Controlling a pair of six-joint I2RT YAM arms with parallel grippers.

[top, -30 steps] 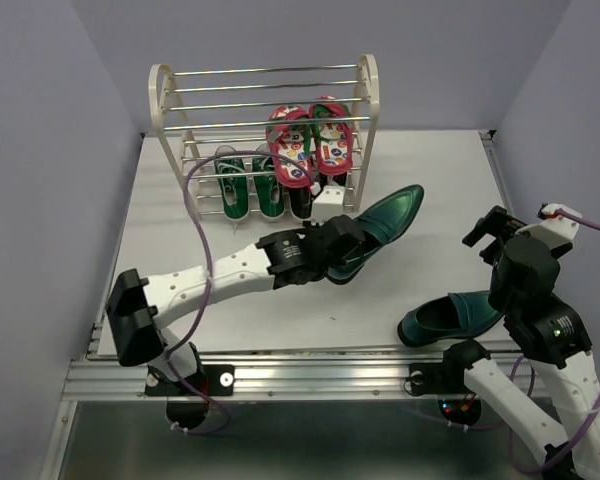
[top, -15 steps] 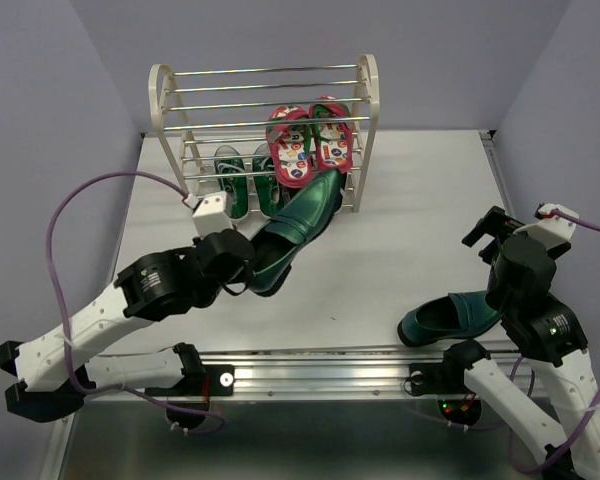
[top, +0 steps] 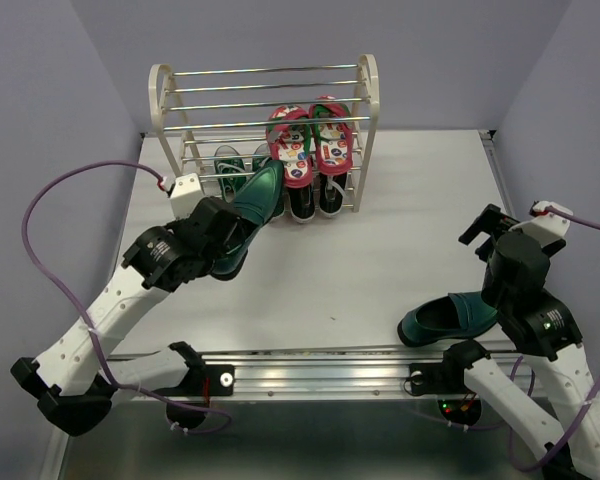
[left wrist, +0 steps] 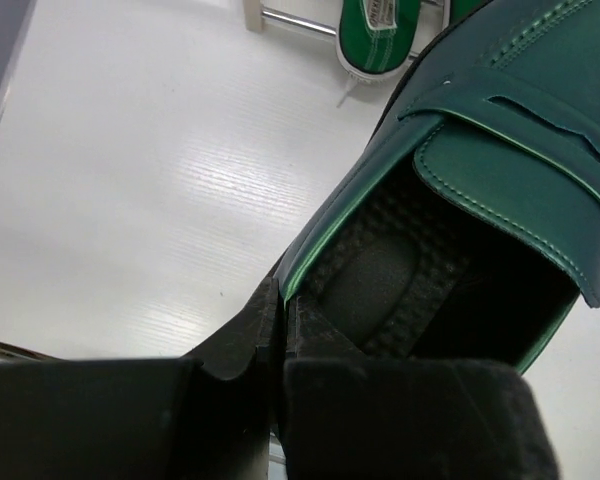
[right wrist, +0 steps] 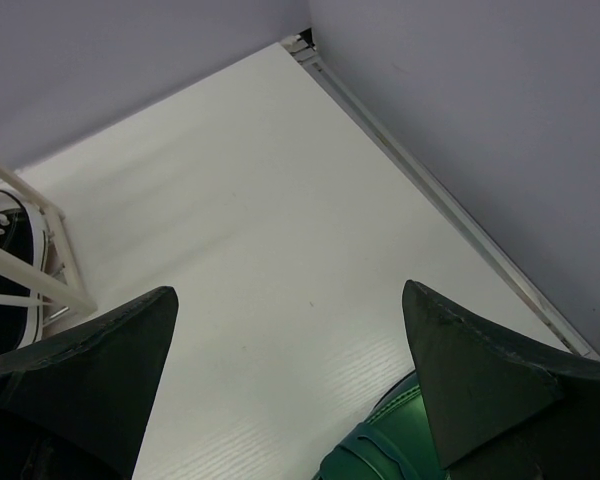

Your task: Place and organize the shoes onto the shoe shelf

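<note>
Just short of the cream-framed, chrome-barred shoe shelf (top: 371, 100), the left gripper (top: 223, 250) clamped the glossy dark teal loafer (top: 255, 200) by its heel rim — toe pointing at the shelf's lower left.

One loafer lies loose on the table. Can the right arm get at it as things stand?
Probably yes: the open right gripper hangs close over the teal loafer, with nothing between them.
</note>
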